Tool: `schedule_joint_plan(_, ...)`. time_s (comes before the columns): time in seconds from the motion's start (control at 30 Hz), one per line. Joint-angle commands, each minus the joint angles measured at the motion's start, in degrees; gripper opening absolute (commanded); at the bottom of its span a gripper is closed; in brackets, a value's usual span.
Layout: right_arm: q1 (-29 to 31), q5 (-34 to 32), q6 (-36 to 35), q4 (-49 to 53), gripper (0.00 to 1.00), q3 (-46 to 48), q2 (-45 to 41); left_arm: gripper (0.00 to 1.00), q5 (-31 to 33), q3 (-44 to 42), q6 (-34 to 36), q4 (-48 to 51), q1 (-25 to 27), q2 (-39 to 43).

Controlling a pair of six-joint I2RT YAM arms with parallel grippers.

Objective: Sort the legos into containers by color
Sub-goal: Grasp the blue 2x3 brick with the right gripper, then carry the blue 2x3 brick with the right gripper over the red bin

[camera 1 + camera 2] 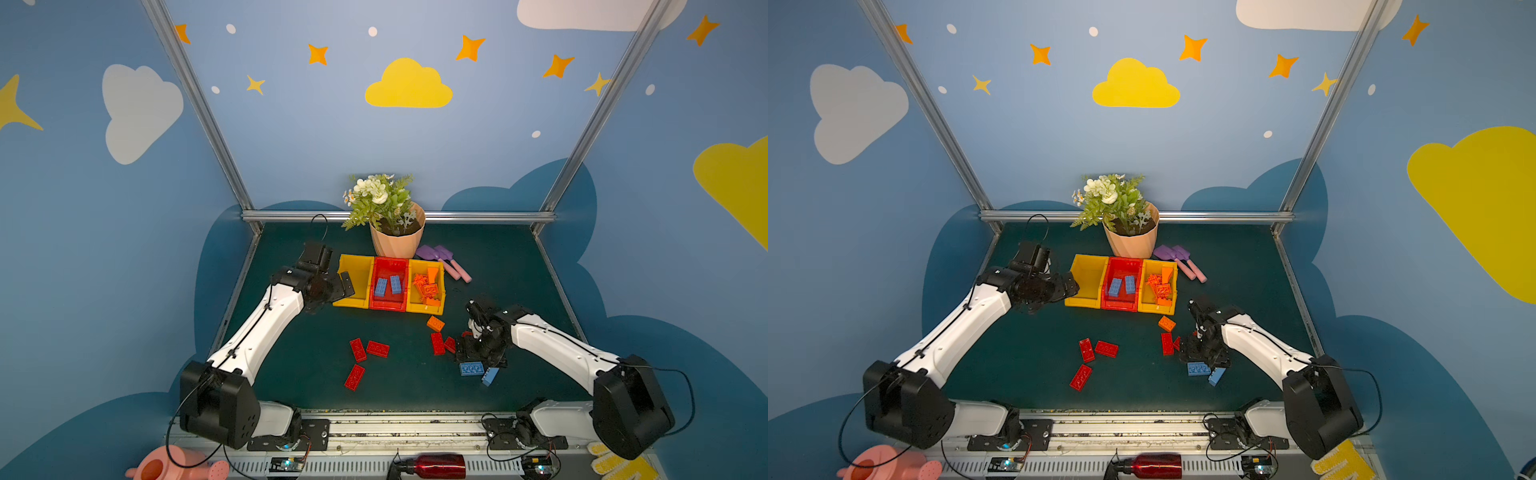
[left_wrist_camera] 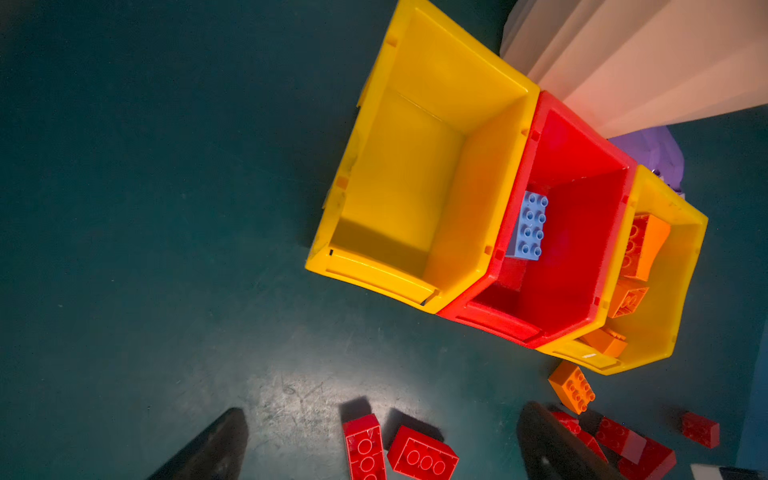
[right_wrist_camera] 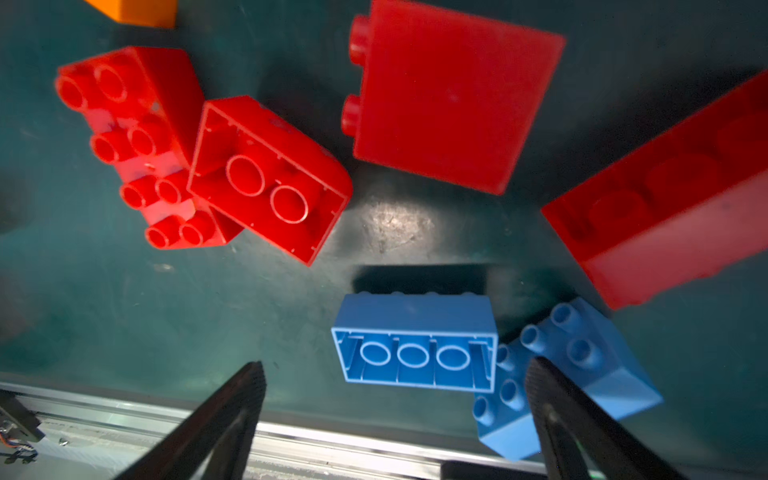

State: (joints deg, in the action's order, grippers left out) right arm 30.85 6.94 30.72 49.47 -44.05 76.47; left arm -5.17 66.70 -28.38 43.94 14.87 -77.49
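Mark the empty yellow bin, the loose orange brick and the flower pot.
empty yellow bin point(image 2: 399, 178): left wrist view, inner floor.
loose orange brick point(image 1: 435, 323): in a top view, studded top.
flower pot point(image 1: 395, 243): in a top view, faceted wall.

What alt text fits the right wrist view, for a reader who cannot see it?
The right gripper, jaws open, is poised over two light blue legos on a dark green table, one tipped to show its hollow underside. Beyond them lie four red legos and the corner of an orange lego.
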Motion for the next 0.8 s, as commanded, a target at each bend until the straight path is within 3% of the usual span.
schedule_joint_plan(0.0,0.4,0.1,-1.1,-1.6,0.95,1.0,2.0,1.0,1.0,-1.6,-0.5,-1.3,-0.7,2.4)
schedule_joint_plan(0.27,2.6,-0.6,2.2,-4.2,0.93,1.7,5.7,1.0,-0.7,-4.2,-0.8,-0.7,-1.2,5.3)
schedule_joint_plan(0.5,6.7,-4.3,7.0,-5.3,0.81,1.5,9.4,1.0,-3.9,-7.1,-1.8,-1.2,-1.3,7.5)
schedule_joint_plan(0.77,12.1,-9.0,11.0,-3.0,0.47,-2.3,14.3,1.0,-4.6,-9.1,-0.4,-0.3,-1.3,10.5)
